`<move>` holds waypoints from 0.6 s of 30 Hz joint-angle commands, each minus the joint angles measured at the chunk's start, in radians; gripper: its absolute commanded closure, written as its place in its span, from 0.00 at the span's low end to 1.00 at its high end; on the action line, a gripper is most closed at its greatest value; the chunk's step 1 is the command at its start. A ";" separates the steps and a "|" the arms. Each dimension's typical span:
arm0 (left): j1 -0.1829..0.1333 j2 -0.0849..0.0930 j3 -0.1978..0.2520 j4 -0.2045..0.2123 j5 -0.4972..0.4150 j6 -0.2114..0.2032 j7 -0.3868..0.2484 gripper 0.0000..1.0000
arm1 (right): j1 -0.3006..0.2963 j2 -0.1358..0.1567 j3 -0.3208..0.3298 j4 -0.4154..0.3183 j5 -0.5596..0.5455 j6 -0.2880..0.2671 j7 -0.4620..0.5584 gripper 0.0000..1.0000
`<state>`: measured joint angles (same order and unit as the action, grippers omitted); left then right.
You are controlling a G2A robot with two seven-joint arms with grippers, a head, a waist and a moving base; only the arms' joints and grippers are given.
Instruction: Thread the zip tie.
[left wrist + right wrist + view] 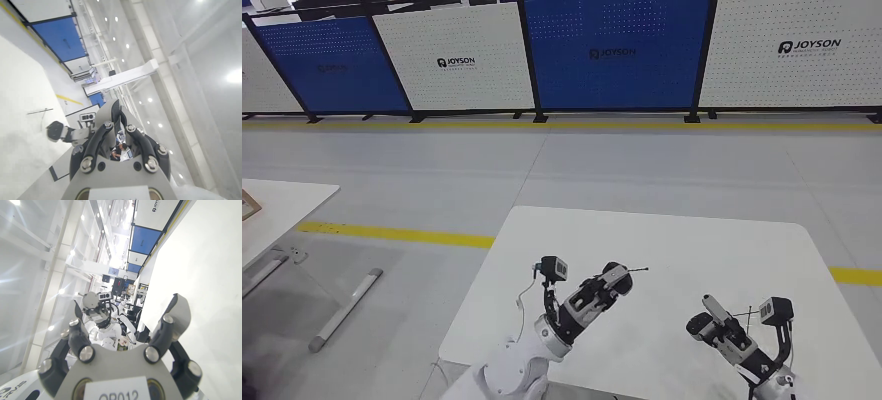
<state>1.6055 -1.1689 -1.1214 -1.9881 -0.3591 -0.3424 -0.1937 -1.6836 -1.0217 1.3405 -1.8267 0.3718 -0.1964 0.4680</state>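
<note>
A thin black zip tie (pixel 639 269) sticks out of my left gripper (pixel 620 278), which is shut on it above the white table (pixel 682 240). In the left wrist view the fingers (pixel 116 106) are pressed together. The right wrist view shows that gripper (pixel 90 299) end-on, with the tie's tip (pixel 80 293) poking out at its side. My right gripper (pixel 126 303) is open with nothing between its fingers. It sits over the table's near right part (pixel 707 312), pointing toward the left arm. A second thin dark strip (pixel 39 111) shows at the table surface near the right arm (pixel 54 130).
The far half of the table's top is bare. Grey floor with a yellow line (pixel 392 234) runs past the table, and blue and white panel walls (pixel 612 50) stand behind. Another white table (pixel 282 210) stands at the left.
</note>
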 commanded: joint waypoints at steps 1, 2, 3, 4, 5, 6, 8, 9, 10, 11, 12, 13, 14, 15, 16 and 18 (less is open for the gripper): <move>0.030 0.002 -0.030 -0.048 -0.001 0.002 0.013 1.00 | 0.000 0.000 0.000 0.000 0.000 0.000 0.000 0.00; 0.037 0.003 -0.037 -0.053 0.003 0.002 0.015 1.00 | 0.000 0.000 0.000 0.000 0.000 0.000 0.000 0.00; 0.037 0.003 -0.037 -0.053 0.003 0.002 0.015 1.00 | 0.000 0.000 0.000 0.000 0.000 0.000 0.000 0.00; 0.037 0.003 -0.037 -0.053 0.003 0.002 0.015 1.00 | 0.000 0.000 0.000 0.000 0.000 0.000 0.000 0.00; 0.037 0.003 -0.037 -0.053 0.003 0.002 0.015 1.00 | 0.000 0.000 0.000 0.000 0.000 0.000 0.000 0.00; 0.037 0.003 -0.037 -0.053 0.003 0.002 0.015 1.00 | 0.000 0.000 0.000 0.000 0.000 0.000 0.000 0.00; 0.037 0.003 -0.037 -0.053 0.003 0.002 0.015 1.00 | 0.000 0.000 0.000 0.000 0.000 0.000 0.000 0.00; 0.037 0.003 -0.037 -0.053 0.003 0.002 0.015 1.00 | 0.000 0.000 0.000 0.000 0.000 0.000 0.000 0.00; 0.037 0.003 -0.037 -0.053 0.003 0.002 0.015 1.00 | 0.000 0.000 0.000 0.000 0.000 0.000 0.000 0.00; 0.035 0.002 -0.034 -0.052 0.005 0.010 0.018 1.00 | 0.000 0.000 0.000 0.000 0.000 0.000 0.000 0.00; 0.031 0.002 -0.032 -0.051 0.008 0.018 0.020 1.00 | 0.000 0.000 0.000 0.000 0.000 0.000 0.000 0.00; 0.027 0.001 -0.030 -0.048 0.014 0.029 0.023 1.00 | 0.000 0.000 0.000 0.000 0.000 0.000 0.000 0.00; 0.023 0.000 -0.026 -0.041 0.023 0.056 0.031 1.00 | 0.000 0.000 0.000 0.000 0.000 0.000 0.000 0.00; 0.017 0.000 -0.023 -0.038 0.029 0.082 0.041 1.00 | 0.000 0.000 0.000 0.000 0.000 0.000 0.000 0.00; 0.011 -0.001 -0.020 -0.034 0.034 0.105 0.049 1.00 | 0.000 0.000 0.000 0.000 0.000 0.000 0.000 0.00; -0.005 -0.002 -0.010 -0.018 0.056 0.170 0.047 1.00 | 0.000 0.000 0.000 0.000 0.000 0.000 0.000 0.00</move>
<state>1.6087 -1.1708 -1.1359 -2.0135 -0.3151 -0.2093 -0.1431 -1.6836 -1.0217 1.3405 -1.8267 0.3718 -0.1964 0.4680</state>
